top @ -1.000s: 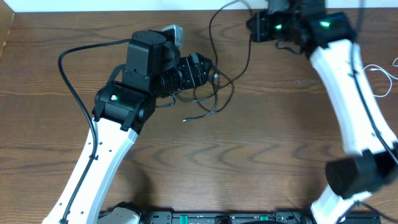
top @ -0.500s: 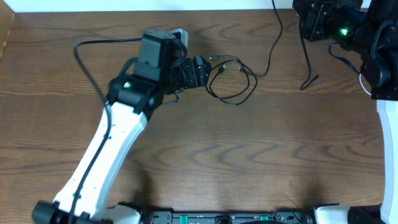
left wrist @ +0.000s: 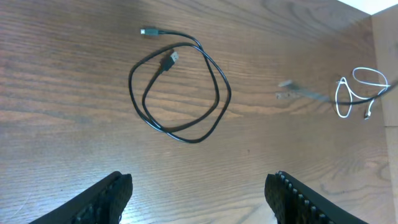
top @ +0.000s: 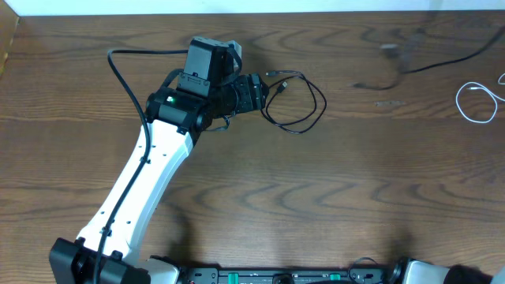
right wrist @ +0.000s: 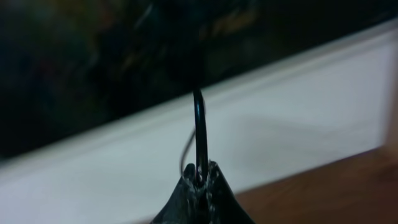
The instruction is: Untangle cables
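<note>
Left gripper [left wrist: 199,186]: its two fingers are wide apart and there is nothing between them. It hangs over the wooden table [top: 316,205].
Black cable loop [left wrist: 169,61]: it lies flat on the table in a round double ring. In the overhead view it is just beside the left gripper, at its 3 o'clock. Nothing touches it. In the left wrist view its two small plug ends sit near the ring's 11 o'clock.
White cable [top: 459,98]: a small loose curl at the table's 3 o'clock edge, well apart from the black loop.
Right gripper [right wrist: 200,177]: the overhead view does not show it. Its own camera shows its fingers pressed together on a thin black cable [right wrist: 199,124], which sticks up toward 12 o'clock.
Blurry dark line [top: 442,59]: it runs near the table's 1 o'clock corner. I cannot tell if it is the cable the right gripper holds.
</note>
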Robot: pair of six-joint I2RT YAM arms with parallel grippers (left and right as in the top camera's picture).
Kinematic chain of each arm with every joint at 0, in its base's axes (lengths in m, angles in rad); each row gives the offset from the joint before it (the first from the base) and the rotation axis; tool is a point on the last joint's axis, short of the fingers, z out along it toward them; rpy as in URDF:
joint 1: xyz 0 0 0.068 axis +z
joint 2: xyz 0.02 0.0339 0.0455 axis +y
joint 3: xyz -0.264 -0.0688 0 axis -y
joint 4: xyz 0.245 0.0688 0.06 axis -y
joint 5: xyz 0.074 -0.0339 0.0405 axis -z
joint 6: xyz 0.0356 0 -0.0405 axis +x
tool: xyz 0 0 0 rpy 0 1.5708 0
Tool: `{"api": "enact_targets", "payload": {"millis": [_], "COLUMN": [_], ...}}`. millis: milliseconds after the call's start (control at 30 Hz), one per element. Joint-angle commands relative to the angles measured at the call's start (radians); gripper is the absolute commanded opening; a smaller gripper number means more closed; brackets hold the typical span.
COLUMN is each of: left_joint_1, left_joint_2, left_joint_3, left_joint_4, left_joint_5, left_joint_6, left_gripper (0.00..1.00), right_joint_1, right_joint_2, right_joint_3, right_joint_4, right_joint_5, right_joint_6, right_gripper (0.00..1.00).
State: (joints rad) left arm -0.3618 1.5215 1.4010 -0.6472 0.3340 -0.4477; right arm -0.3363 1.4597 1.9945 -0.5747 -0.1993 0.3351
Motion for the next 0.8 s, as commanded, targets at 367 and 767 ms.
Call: {"api": "enact_targets", "payload": {"millis": [367, 767], "left_joint_1": [0.002, 0.002], "left_joint_2": [-0.012, -0.012], "left_joint_3": [0.010, 0.010], "left_joint_4": [0.004, 0.005], "left_joint_5": [-0.004, -0.006], "left_joint_6": [0.005, 0.005], "left_gripper": [0.73, 0.73], "right_joint_1": [-0.148, -0.080], "right_joint_2": [0.443, 0.786], "right_joint_3": [0.006, 0.006], "right_joint_4": [0.486, 0.502], "right_joint_5": [0.388, 0.302], "right_joint_6": [0.034, 0.031], "right_gripper": [0.01, 0.47]}}
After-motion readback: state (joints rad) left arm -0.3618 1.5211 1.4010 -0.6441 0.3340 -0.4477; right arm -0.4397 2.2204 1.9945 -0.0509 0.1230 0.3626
